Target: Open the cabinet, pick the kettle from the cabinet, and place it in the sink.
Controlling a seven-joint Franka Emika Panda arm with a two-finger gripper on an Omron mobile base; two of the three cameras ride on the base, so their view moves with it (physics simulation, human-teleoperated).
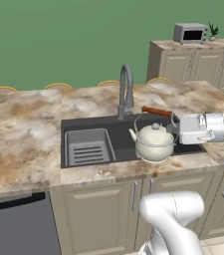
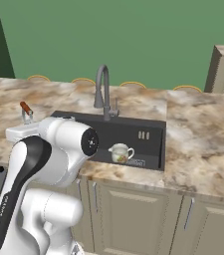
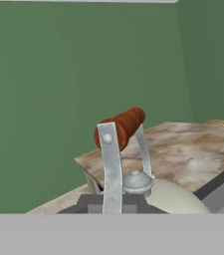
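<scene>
Tool (image 1: pixel 173 127) clamped on kettle (image 1: pixel 154 143) short of sink (image 1: pixel 114 130); right view's mug (image 2: pixel 120 153) inside.

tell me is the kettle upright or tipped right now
Upright. The kettle hangs level short of the sink, lid knob on top, spout sideways, wire handle arching up; the gripper is shut on that handle.

Your open lane runs over the sink's (image 1: pixel 83 124) middle, between the ribbed tray (image 1: pixel 87 147) at the left and the mug (image 1: pixel 154 143) at the right, with the curved tap (image 1: pixel 125 89) blocking the back rim.
</scene>
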